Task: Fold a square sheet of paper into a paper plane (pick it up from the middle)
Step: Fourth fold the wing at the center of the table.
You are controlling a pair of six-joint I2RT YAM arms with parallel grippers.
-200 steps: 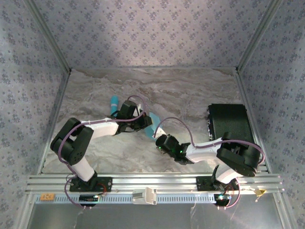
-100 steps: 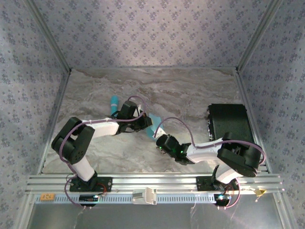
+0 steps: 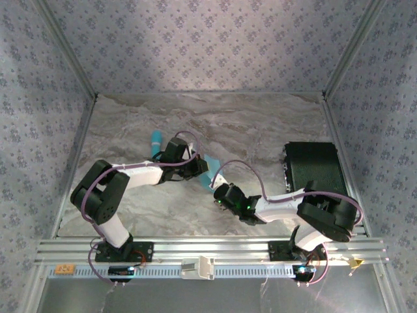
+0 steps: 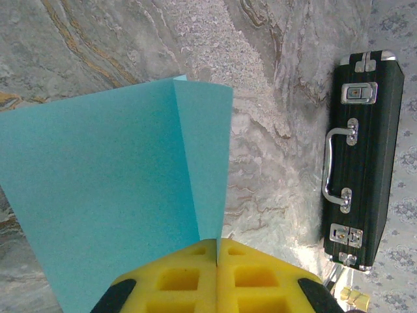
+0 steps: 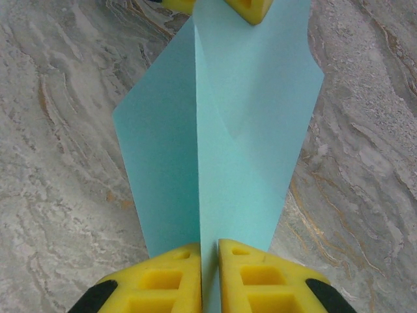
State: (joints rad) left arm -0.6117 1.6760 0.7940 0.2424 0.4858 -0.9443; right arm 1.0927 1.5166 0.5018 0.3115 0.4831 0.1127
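Hardly anything has moved over the last second: both my arms keep their poses over the middle of the marble table [image 3: 260, 124]. My left gripper [image 4: 217, 242] has its yellow fingers pressed together on one edge of the cyan-blue sheet of paper [image 4: 117, 195]. My right gripper [image 5: 210, 244] pinches the opposite edge, jaws almost closed. The sheet spans between the two grippers, with a crease running from one to the other. A black case [image 4: 358, 150] lies to the right, and a turquoise stick [image 3: 156, 140] lies beyond my left wrist.
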